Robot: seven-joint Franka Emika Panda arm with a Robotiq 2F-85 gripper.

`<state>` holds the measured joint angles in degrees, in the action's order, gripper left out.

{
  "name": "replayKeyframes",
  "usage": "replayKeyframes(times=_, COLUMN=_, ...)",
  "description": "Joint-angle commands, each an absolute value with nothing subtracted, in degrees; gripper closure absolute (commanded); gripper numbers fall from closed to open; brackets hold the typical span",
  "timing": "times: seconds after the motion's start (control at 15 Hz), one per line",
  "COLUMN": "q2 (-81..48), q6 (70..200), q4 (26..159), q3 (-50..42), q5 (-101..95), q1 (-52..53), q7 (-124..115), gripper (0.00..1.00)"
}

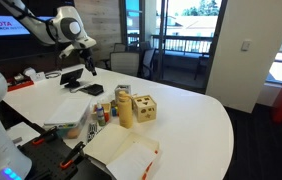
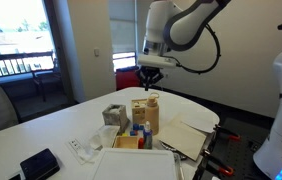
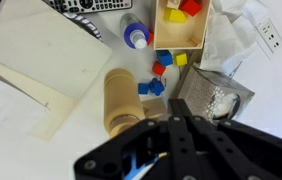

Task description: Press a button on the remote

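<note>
The remote (image 3: 96, 5) is a grey-black keypad cut off by the top edge of the wrist view, lying beside a sheet of paper (image 3: 51, 70). I cannot pick it out surely in the exterior views. My gripper (image 3: 176, 118) looks shut and empty. It hangs well above the table in both exterior views (image 1: 86, 62) (image 2: 151, 76), over a tan bottle (image 3: 121, 100) and a silver box (image 3: 216, 95). It is far from the remote.
A wooden tray with coloured blocks (image 3: 179, 42), a blue-capped bottle (image 3: 134, 36), loose blocks (image 3: 156, 80) and a white power strip (image 3: 267, 36) lie on the white table (image 1: 191, 120). A wooden sorter cube (image 1: 143, 108) and a black device (image 1: 73, 75) stand there too.
</note>
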<state>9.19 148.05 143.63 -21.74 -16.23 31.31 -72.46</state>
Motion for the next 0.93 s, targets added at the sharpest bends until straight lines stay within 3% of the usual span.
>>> replayKeyframes(times=0.0, q2=14.9, q6=136.6, q4=140.3, q3=-5.9, q5=-10.7, q1=19.5, q7=-71.2, gripper=1.00)
replayKeyframes(times=0.07, q2=15.8, q6=133.9, q4=139.1, q3=-2.8, q5=-8.7, q1=17.5, q7=-71.0, gripper=1.00)
replayKeyframes(times=0.13, q2=16.1, q6=132.4, q4=138.2, q3=-0.2, q5=-7.2, q1=15.4, q7=-70.9, gripper=0.74)
replayKeyframes(times=0.33, q2=16.7, q6=129.1, q4=136.1, q3=4.5, q5=-4.0, q1=11.2, q7=-70.6, gripper=0.60)
replayKeyframes(times=0.87, q2=15.0, q6=127.0, q4=134.1, q3=8.1, q5=-3.1, q1=6.6, q7=-70.8, gripper=0.01)
